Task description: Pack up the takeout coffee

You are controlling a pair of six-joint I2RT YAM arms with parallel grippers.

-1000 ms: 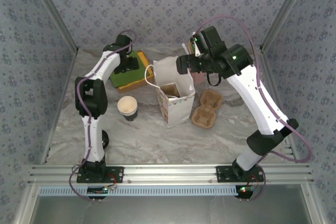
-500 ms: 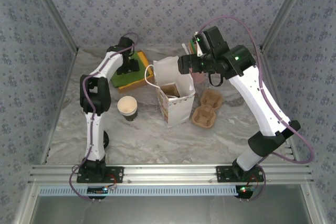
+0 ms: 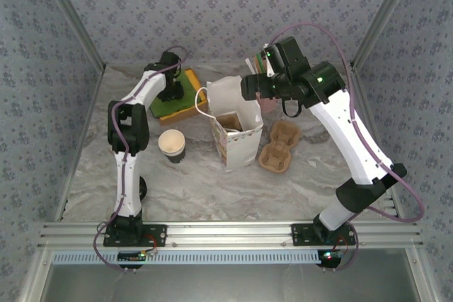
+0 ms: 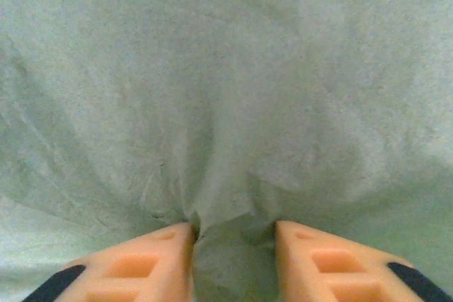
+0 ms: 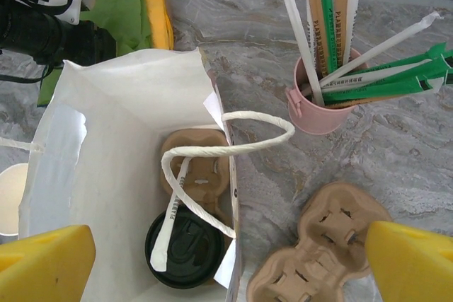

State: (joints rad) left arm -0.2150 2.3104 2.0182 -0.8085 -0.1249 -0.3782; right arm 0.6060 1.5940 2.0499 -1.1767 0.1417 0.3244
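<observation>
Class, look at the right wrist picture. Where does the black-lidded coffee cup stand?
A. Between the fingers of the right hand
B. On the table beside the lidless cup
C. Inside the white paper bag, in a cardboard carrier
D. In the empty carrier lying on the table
C: seen from above, the takeout coffee sits in a cardboard carrier at the bottom of the white paper bag, its black lid facing up.
</observation>
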